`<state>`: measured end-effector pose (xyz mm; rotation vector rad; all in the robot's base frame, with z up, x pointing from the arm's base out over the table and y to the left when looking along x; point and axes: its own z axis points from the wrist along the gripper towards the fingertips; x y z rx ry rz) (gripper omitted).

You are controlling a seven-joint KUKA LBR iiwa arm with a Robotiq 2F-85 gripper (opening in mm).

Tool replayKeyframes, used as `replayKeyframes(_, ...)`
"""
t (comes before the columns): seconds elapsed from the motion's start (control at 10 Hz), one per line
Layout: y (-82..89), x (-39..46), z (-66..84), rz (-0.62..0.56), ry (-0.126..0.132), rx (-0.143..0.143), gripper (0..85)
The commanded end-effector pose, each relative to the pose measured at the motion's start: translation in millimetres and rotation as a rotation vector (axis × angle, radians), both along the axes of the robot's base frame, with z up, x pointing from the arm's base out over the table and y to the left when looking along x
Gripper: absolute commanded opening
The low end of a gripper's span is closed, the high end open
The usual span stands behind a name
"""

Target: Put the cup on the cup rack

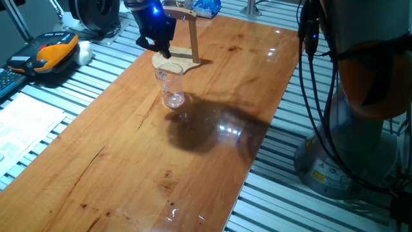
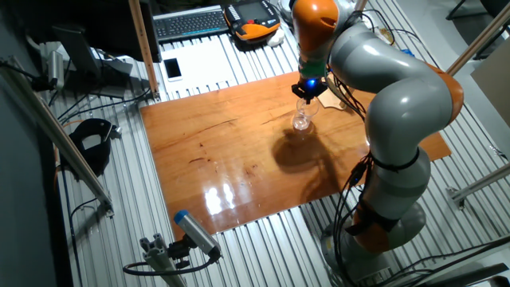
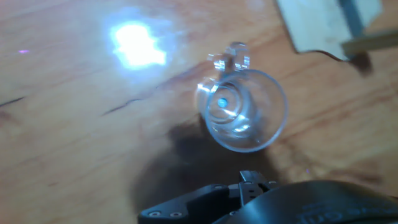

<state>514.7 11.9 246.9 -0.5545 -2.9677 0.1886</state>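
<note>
The cup [image 1: 171, 87] is clear glass and stands upright on the wooden table, just in front of the cup rack's base [image 1: 177, 62]. The cup rack [image 1: 192, 35] is light wood with a thin post and a curved arm on top. My gripper [image 1: 156, 49] hangs above the cup, slightly toward the rack, with its fingers closed and nothing in them. In the hand view I look down into the cup [image 3: 242, 109]; its handle [image 3: 230, 59] points to the top of the frame and the rack's base [image 3: 323, 28] is at the upper right. From the other side the cup [image 2: 303, 119] sits under the gripper [image 2: 307, 97].
The wooden table top [image 1: 148, 154] lies on a slatted metal bench. An orange and black pendant [image 1: 48, 55] lies beyond the table's left edge. Cables and the arm's base [image 1: 347, 154] stand at the right. A keyboard [image 2: 190, 22] lies at the far side.
</note>
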Motion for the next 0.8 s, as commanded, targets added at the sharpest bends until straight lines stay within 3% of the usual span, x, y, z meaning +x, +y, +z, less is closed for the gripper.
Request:
replayKeyframes(0.0, 3.1, 0.3, -1.7, -0.339, 0.024, 0.036, 0.0)
replayKeyframes(0.2, 6.1, 0.0, -4.1, -0.361, 0.062, 0.078, 0.0)
replayKeyframes(0.7, 4.9, 5.9, -10.6, -0.405, 0.044, 0.043, 0.0)
